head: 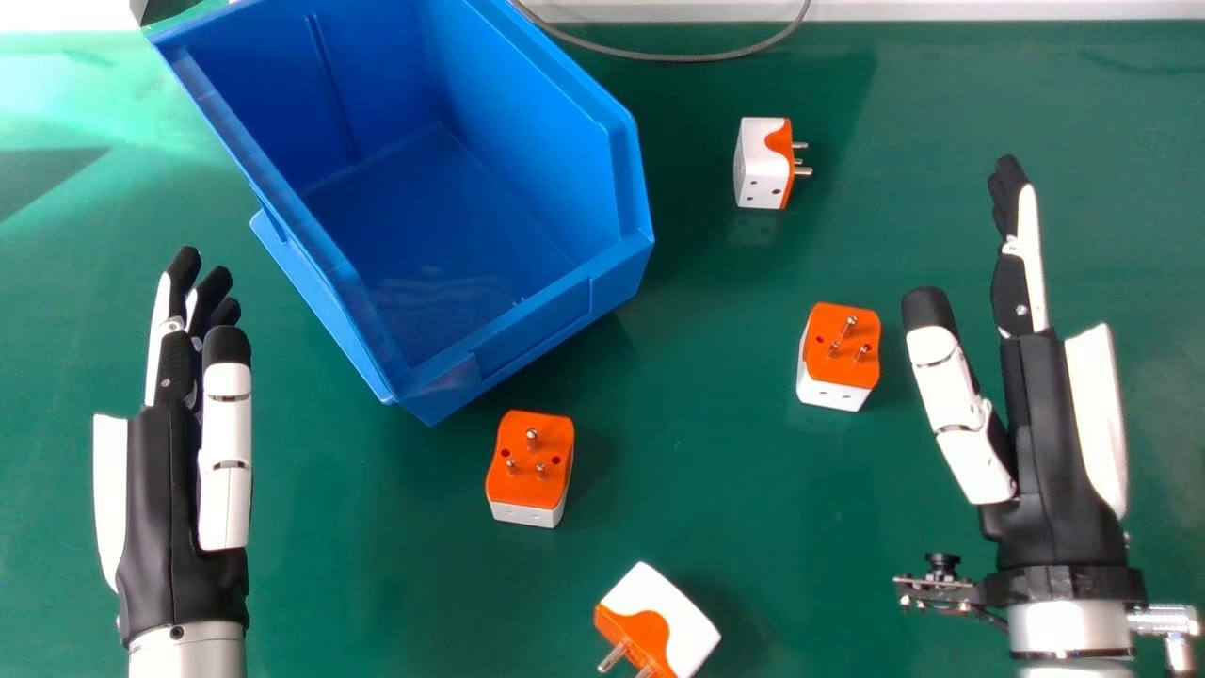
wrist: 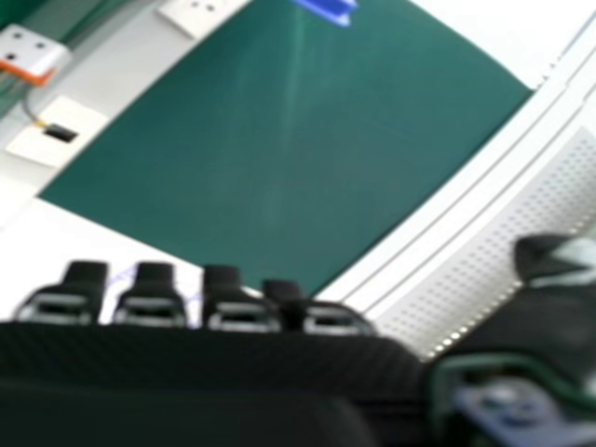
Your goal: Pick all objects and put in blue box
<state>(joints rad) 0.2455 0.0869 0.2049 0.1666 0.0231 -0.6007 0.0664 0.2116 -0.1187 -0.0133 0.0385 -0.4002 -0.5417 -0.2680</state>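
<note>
In the head view, the blue box (head: 438,202) stands tilted at upper left with nothing visible inside. Four orange and white plug adapters lie on the green table: one adapter (head: 764,165) right of the box, another adapter (head: 840,356) beside my right hand, a third adapter (head: 530,467) below the box, and a fourth adapter (head: 656,621) near the bottom edge. My right hand (head: 1040,452), open and holding nothing, is at the right. At the left is my left hand (head: 169,499), also open and empty. The right hand view shows my right hand (wrist: 186,363) with straight fingers.
A grey cable (head: 687,56) curves over the table's far edge behind the box. In the right hand view, a white and orange socket piece (wrist: 33,54) and a small black connector (wrist: 60,133) appear beyond the green surface (wrist: 279,149).
</note>
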